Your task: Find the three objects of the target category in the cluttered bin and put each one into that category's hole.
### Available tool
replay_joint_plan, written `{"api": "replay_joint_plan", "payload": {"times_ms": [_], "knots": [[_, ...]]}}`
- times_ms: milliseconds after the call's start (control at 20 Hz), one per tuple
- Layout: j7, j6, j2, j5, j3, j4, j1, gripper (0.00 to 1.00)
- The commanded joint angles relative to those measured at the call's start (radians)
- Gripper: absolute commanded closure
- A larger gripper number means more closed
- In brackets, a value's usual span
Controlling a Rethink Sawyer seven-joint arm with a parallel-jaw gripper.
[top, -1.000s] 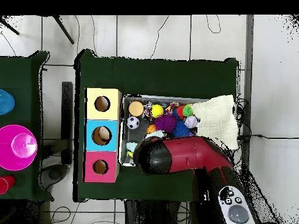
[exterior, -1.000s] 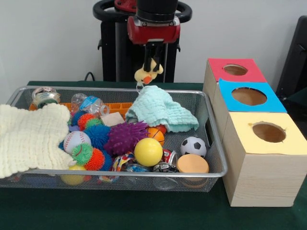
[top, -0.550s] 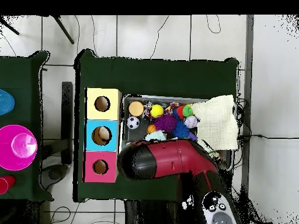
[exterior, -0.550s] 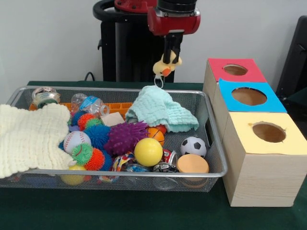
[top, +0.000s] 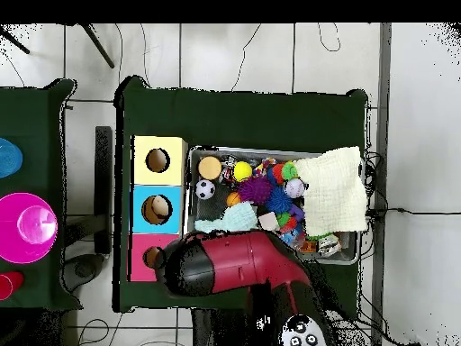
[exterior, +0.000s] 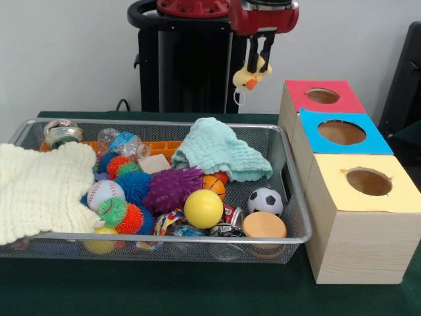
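My gripper (exterior: pixel 256 64) hangs high above the bin's far right corner, shut on a small yellow duck toy (exterior: pixel 250 74) with an orange beak and a ring dangling below it. It is just left of the red box (exterior: pixel 321 97) and its hole. Beside that stand the blue box (exterior: pixel 341 132) and the yellow box (exterior: pixel 368 182). In the overhead view the red arm (top: pixel 236 263) covers the gripper and part of the red box (top: pixel 141 261). The wire bin (exterior: pixel 290 170) holds balls and spiky toys.
A mint cloth (exterior: pixel 220 149) lies at the bin's back right, a cream cloth (exterior: pixel 39 189) over its left end. A yellow ball (exterior: pixel 203 209), a soccer ball (exterior: pixel 265 201), a purple spiky ball (exterior: pixel 172 187) and an orange disc (exterior: pixel 264 225) lie near the front. Pink and blue items (top: pixel 27 225) sit on the side table.
The gripper has carried the duck up and to the right, from over the mint cloth to beside the red box. In the overhead view the arm has swung toward the boxes.
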Motion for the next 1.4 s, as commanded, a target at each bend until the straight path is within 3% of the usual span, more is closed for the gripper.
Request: {"api": "replay_joint_plan", "payload": {"times_ms": [50, 800, 1400], "knots": [[0.219, 0.061, -0.027, 0.068, -0.052, 0.081, 0.049, 1.0], [0.264, 0.011, -0.042, 0.149, -0.13, 0.107, 0.174, 1.0], [0.329, 0.02, -0.006, 0.207, -0.203, 0.046, 0.317, 1.0]]}}
